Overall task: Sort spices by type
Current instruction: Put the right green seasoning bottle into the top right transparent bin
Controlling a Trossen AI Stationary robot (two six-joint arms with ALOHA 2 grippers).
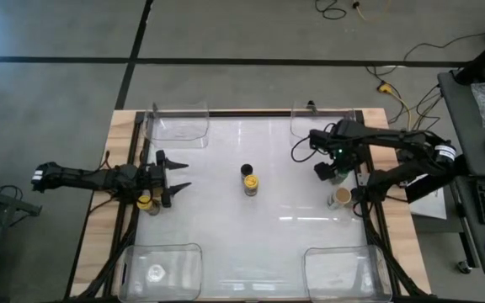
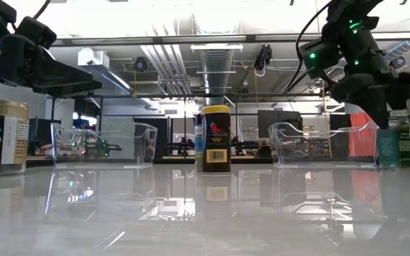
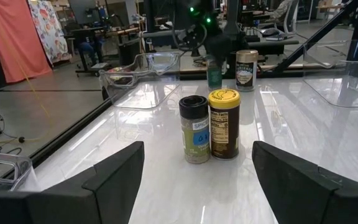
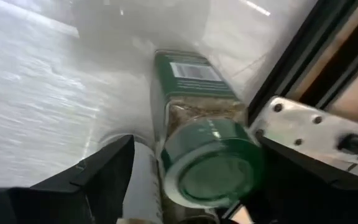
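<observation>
Beside the tan-lidded spice jar: right gripper, fingers spread, straddling green-lidded glass spice jar; not yet clamped. Next: close, lift. Left gripper: open, waiting.

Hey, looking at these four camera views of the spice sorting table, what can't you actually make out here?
- Green-lidded jar: in the high view the right gripper covers it; whether the fingers touch it is unclear.
- Black-lidded jar: in the low view the yellow-lidded jar hides it.
- Jar under the left gripper: only part of its yellow lid and body shows in the high view.
</observation>
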